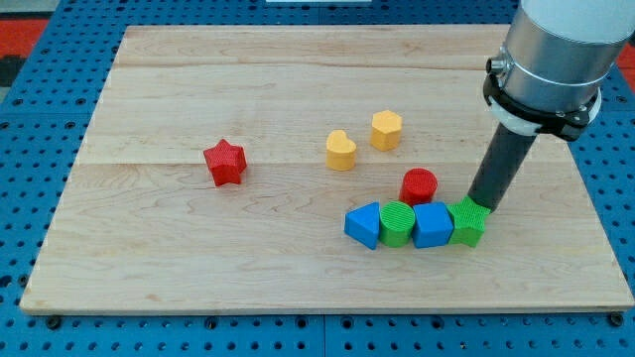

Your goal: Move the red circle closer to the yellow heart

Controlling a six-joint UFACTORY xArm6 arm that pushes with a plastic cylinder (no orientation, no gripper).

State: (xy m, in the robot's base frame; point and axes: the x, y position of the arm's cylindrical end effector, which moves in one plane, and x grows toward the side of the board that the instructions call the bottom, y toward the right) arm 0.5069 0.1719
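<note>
The red circle (419, 185) sits on the bench (149, 258), near the yellow heart (340, 151) at its 10 o'clock. The tip (481, 204) rests at 4 o'clock, touching the green block (468, 222), well placed to push. No hand exists; it is a plain rod.

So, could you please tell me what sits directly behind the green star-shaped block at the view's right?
Behind the green star-shaped block stands my tip, touching or nearly so. The board there is covered by the dark rod.

Place: a robotics lab bench
Evidence: wooden board (198, 248) on blue perforated mounting plate (30, 149), metal robot arm (556, 50)
</note>
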